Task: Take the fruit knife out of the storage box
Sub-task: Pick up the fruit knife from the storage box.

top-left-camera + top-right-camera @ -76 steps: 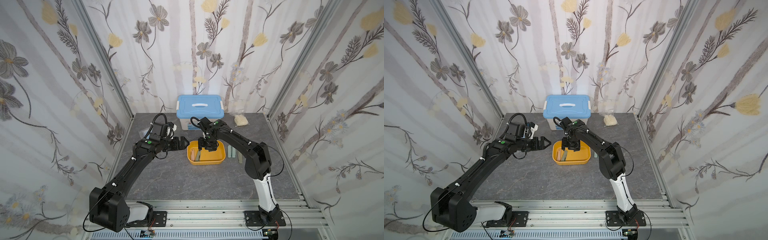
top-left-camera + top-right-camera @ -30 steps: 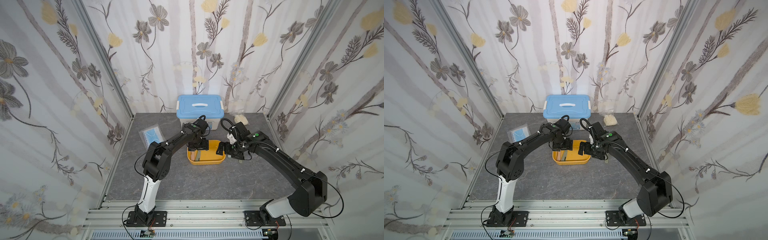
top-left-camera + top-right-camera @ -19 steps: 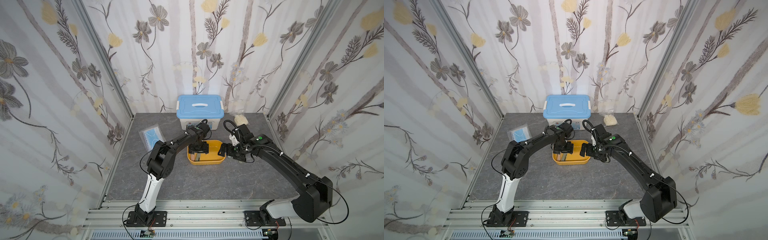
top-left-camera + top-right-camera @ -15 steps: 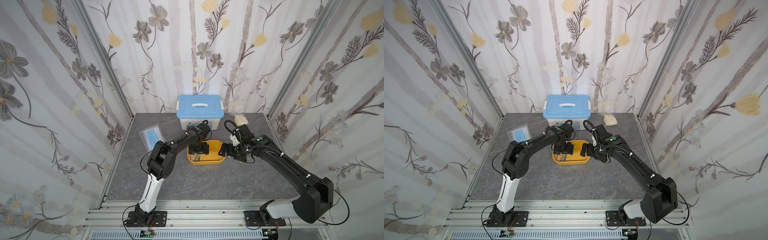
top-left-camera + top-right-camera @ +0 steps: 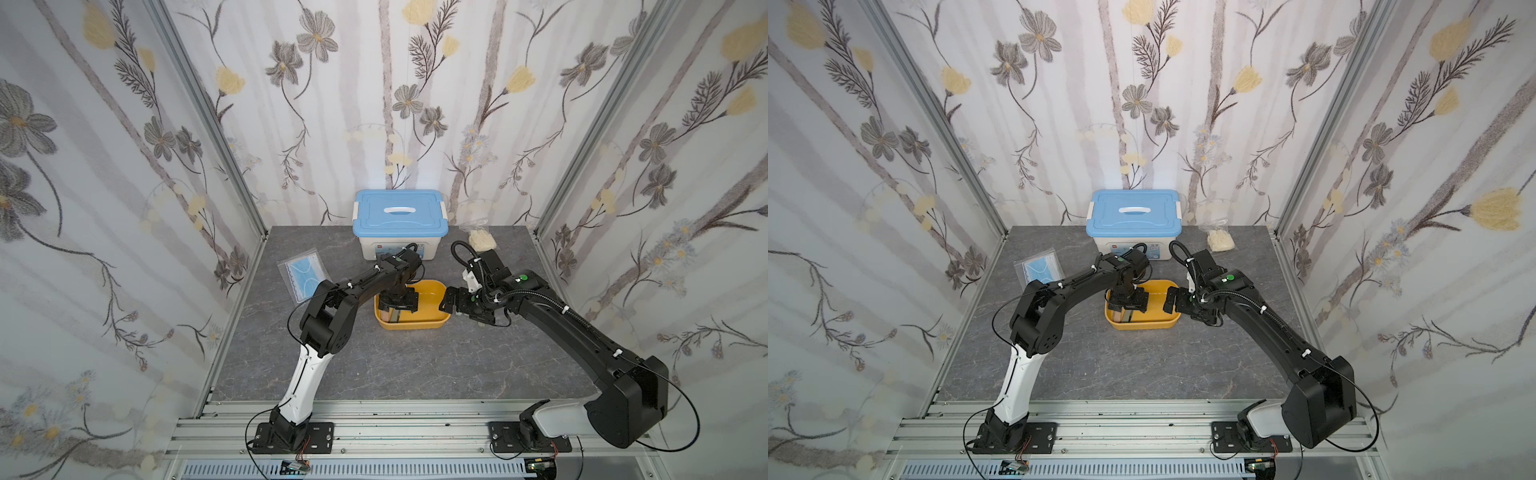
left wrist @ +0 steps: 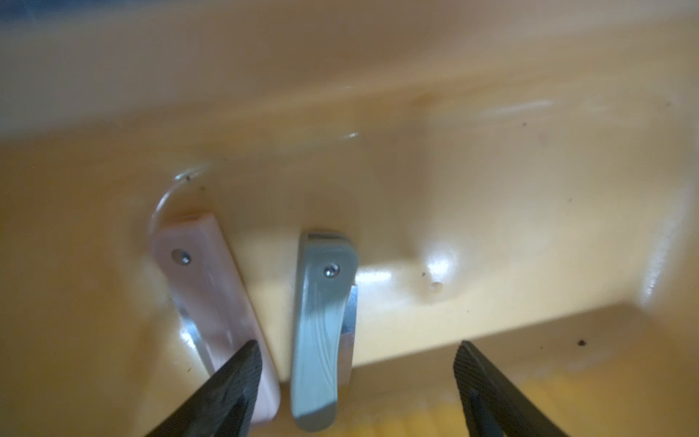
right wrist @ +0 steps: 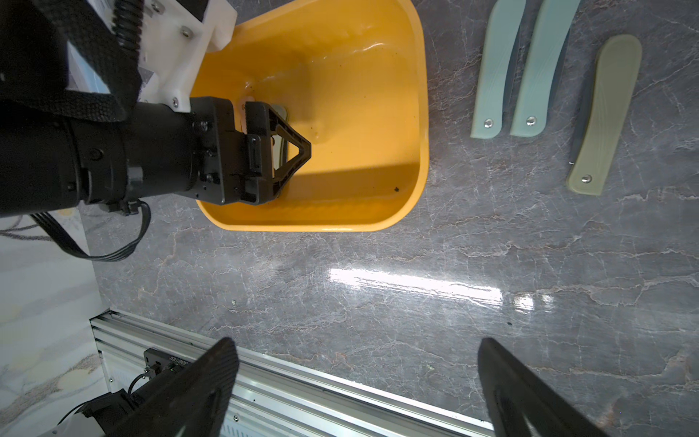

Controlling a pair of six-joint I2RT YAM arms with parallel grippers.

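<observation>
Yellow-orange plastic marks the work: the tub (image 5: 415, 325) sits mid-table, and two folded knives lie in it side by side, apart, a grey knife (image 6: 319, 329) and a pink knife (image 6: 212, 287). Into the tub reaches the left gripper (image 6: 357, 343), jaws spread and holding nothing. The grey knife lies between its fingers (image 6: 234, 378), close to the one whose tip overlaps the pink knife; whether it touches I cannot tell. Just beside the tub's right end hangs the right gripper (image 7: 357, 340), wide open and empty. Past that end three knives (image 7: 537, 68) lie on the table (image 5: 374, 365). Behind stands the lidded box (image 5: 399, 216).

I judge this to be the set-up for a grasp on the grey knife. The next move calls for centring on it, clearing the pink one, then lowering and closing.
</observation>
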